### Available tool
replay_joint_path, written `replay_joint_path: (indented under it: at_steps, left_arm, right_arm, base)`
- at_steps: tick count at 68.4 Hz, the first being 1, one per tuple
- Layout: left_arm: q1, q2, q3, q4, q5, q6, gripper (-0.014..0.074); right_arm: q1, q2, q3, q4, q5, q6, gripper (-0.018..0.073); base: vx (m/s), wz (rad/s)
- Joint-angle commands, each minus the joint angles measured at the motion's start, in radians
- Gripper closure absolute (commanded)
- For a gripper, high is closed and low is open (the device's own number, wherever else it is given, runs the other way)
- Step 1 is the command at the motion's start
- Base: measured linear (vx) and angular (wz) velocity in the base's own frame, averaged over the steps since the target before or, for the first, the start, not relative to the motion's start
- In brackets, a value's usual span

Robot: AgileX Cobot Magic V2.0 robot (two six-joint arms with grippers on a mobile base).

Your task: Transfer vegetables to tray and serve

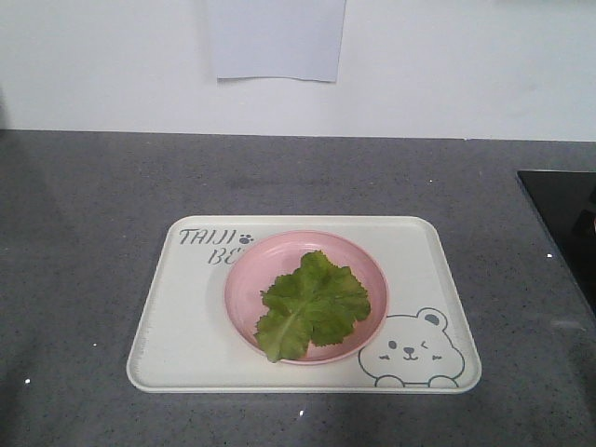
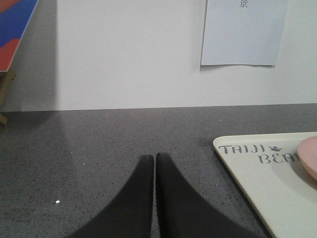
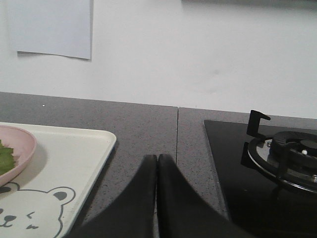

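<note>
Lying on a round pink plate (image 1: 307, 296), the single bright green ruffled lettuce leaf (image 1: 313, 304) shows its pale rib pointing toward the near-left rim. The plate sits in the middle of the one large cream-white rectangular plastic tray (image 1: 177, 335) with rounded corners, which rests flat on the speckled dark grey stone bench (image 1: 84, 242). Grey lettering at the tray's far-left corner reads "TAIJI BE", the rest hidden by the plate in the front view; the left wrist view shows it as far as "BEA". A winking bear drawing (image 1: 410, 351) fills the near-right corner, just beside the plate.

To the right of the tray, apart from it, a black glass gas hob (image 3: 233, 168) is set into the bench, with one burner and its black pan support (image 3: 285, 151) in view. A pale sheet of paper (image 1: 276, 39) hangs on the white wall behind; one small printed character on it reads "景".

The left fingers (image 2: 154, 163) are pressed together with nothing between them, above bare bench left of the tray. The right fingers (image 3: 157, 163) are likewise closed and hold nothing, above the bench between tray and hob.
</note>
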Motion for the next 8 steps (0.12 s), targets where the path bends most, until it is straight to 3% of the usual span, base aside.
replay_joint_path:
  at_steps: [1,8]
  left_arm:
    - [-0.001,-0.014,0.028,-0.008,-0.074,-0.004,0.0602]
    - [-0.001,-0.014,0.028,-0.008,-0.074,-0.004,0.0602]
  right_arm:
    - [-0.013,-0.008,0.015,-0.005,-0.078,-0.012,0.0565]
    - [-0.013,-0.008,0.015,-0.005,-0.078,-0.012,0.0565]
  base:
    - [0.0,0.0]
    - [0.0,0.0]
